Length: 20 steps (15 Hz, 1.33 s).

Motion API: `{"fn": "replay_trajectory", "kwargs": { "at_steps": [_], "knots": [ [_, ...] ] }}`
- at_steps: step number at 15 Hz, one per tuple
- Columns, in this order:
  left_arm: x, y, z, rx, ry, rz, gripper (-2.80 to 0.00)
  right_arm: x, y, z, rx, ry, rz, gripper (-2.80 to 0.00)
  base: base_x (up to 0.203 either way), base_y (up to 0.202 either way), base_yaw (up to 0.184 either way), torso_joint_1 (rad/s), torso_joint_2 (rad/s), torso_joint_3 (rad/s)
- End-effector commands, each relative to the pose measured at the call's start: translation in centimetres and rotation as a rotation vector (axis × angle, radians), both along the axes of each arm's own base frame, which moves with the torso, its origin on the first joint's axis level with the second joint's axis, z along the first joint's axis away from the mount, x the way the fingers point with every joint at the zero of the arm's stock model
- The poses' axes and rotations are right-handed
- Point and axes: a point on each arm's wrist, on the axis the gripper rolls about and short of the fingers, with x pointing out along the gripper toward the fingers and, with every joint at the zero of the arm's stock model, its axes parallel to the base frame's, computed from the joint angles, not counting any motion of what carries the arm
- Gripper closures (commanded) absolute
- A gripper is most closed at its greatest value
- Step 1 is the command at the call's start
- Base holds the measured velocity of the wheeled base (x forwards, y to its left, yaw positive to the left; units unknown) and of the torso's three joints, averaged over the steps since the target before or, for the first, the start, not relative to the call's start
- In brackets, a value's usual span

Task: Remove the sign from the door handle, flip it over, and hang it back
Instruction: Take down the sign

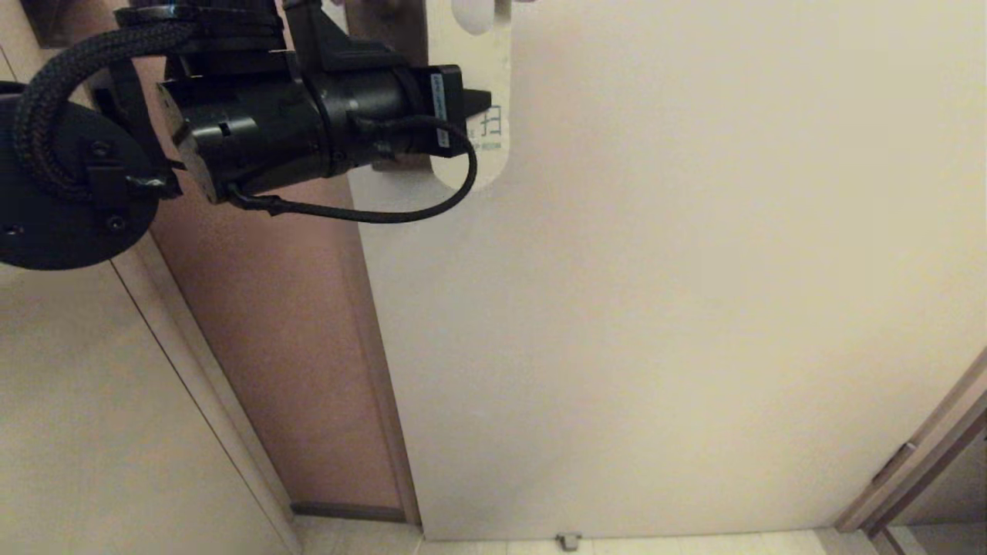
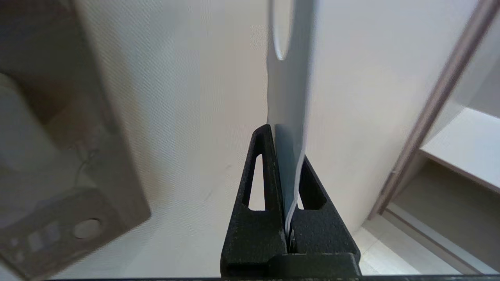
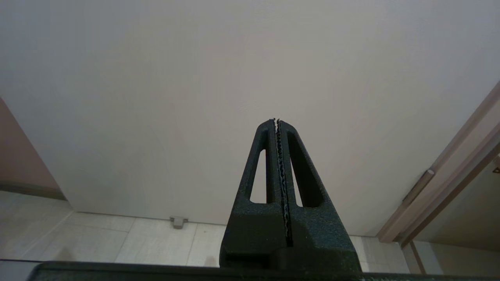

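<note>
My left claw (image 2: 290, 156) is clamped on the sign (image 2: 291, 97) beside the handle (image 1: 385, 31) — right claw (image 3: 278, 125) together, idle. Next: flip and rehang.

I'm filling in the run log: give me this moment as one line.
left gripper: shut on sign, edge-on, by door | white face out | handle: out of view | right gripper: shut, empty, low
</note>
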Motion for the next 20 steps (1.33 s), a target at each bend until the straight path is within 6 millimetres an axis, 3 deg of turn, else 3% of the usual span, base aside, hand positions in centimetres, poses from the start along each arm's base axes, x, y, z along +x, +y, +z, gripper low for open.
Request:
{"fn": "replay_trajectory", "kwargs": {
  "at_steps": [1, 8, 20],
  "knots": [
    [0.8, -1.1, -1.1, 0.020, 0.022, 0.020, 0.00, 0.0, 0.0, 0.0, -0.001, 0.000, 0.000, 0.00, 0.000, 0.000, 0.000, 0.000, 0.00, 0.000],
    [2.5, -3.2, -0.9, 0.001, -0.001, 0.149, 0.00, 0.0, 0.0, 0.0, -0.001, 0.000, 0.000, 0.00, 0.000, 0.000, 0.000, 0.000, 0.00, 0.000],
    [2.0, -4.5, -0.3, 0.012, -0.041, 0.118, 0.00, 0.0, 0.0, 0.0, -0.001, 0.000, 0.000, 0.00, 0.000, 0.000, 0.000, 0.000, 0.00, 0.000]
  ]
}}
